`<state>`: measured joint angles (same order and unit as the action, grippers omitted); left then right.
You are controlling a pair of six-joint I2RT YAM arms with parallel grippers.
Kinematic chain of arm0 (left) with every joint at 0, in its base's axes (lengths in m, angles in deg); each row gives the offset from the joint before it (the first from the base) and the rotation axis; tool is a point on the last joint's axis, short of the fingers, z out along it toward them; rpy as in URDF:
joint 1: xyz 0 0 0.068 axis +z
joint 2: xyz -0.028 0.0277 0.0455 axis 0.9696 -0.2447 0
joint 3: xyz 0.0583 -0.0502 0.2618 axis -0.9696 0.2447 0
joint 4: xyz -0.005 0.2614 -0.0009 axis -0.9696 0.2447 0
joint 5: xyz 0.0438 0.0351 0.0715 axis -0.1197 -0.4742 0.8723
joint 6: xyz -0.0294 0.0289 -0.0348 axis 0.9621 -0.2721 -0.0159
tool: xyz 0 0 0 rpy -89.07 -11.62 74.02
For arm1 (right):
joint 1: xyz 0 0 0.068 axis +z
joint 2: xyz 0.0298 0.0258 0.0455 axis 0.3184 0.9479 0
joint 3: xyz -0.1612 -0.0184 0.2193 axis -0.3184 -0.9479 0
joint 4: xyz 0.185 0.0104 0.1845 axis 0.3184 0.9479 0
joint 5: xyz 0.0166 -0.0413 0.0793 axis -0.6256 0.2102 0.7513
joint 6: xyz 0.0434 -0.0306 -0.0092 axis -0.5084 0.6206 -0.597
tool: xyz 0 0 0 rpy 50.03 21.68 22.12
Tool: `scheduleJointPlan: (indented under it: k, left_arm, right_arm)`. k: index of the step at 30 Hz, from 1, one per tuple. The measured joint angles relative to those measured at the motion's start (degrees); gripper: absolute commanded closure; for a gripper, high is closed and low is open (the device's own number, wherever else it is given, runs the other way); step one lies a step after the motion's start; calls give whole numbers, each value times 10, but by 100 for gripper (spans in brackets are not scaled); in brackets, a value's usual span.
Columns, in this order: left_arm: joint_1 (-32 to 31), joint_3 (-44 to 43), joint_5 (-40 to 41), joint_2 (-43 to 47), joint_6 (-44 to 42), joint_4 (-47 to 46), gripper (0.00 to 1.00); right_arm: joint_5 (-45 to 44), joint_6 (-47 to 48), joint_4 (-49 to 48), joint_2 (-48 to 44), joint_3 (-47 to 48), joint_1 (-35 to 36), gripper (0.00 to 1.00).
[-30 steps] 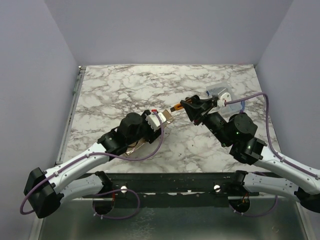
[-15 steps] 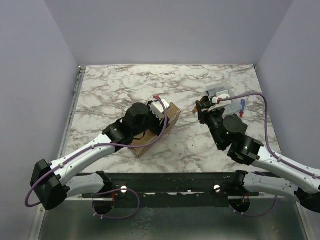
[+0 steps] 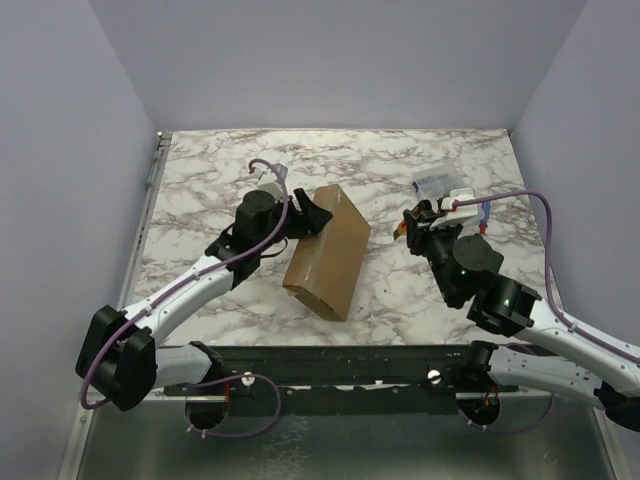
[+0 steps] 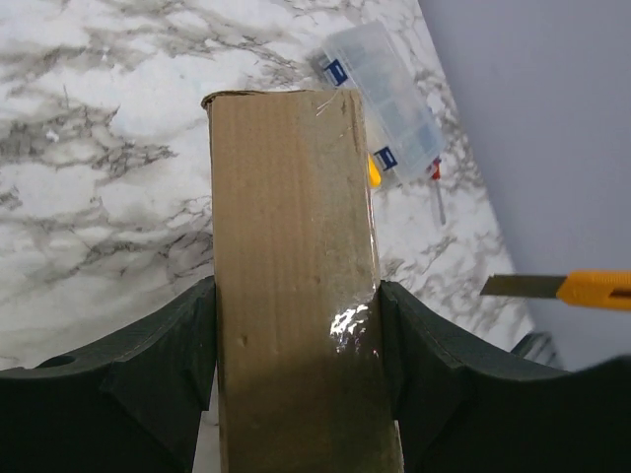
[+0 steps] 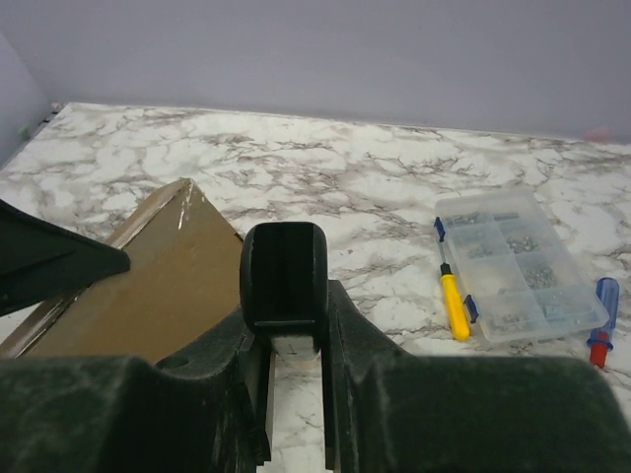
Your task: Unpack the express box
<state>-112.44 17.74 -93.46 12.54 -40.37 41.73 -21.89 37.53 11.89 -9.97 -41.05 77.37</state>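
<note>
Over lilac-walled marble table (image 3: 220, 170), left gripper (image 3: 310, 214) clasps express box (image 3: 328, 255); right gripper (image 3: 412, 226) pinches knife (image 4: 582, 289).

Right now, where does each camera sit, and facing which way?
Top external: above and behind, looking down on the table; both arms show.
Left wrist: on the left arm, looking along the left gripper clamping the express box.
Right wrist: on the right arm, facing the far wall; the right gripper holds a utility knife.
Shared: box and clear case.

We're in a lab robot cell: plain lilac walls (image 3: 330, 60) box in a marble-print tabletop (image 3: 220, 170), with a black mounting rail (image 3: 340, 363) along its near edge.
</note>
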Motion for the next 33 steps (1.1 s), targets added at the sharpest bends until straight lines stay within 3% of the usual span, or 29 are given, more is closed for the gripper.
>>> scheduleJointPlan:
  k: [4,6,9,13,14,15,17,19,24,27,33]
  left_arm:
    - [54,125,-13,-7,188,-163,74]
    - [57,189,-2,-17,273,-240,68]
    - [48,256,40,-29,363,-332,52]
    - [35,306,111,-30,428,-422,22]
    - [35,311,123,-31,438,-432,7]
    - [32,317,135,-32,453,-448,2]
    - [32,323,146,-32,471,-464,1]
    - [30,324,151,-26,470,-447,1]
    - [28,315,175,50,405,-255,1]
    - [28,315,207,155,351,-118,8]
    - [32,324,225,330,301,6,16]
  right_arm:
    - [0,-5,8,-1,0,0,99]
    - [0,-10,12,-1,0,0,99]
    - [2,-17,19,-4,0,0,99]
    - [9,-30,19,-6,0,0,99]
    - [12,-33,19,-5,0,0,99]
    - [15,-36,19,-5,0,0,99]
    - [20,-43,19,-4,0,0,99]
    - [25,-47,19,-3,0,0,99]
    - [33,-55,17,5,-11,0,99]
    - [33,-56,17,16,-23,0,99]
    - [33,-55,14,61,-44,-1,99]
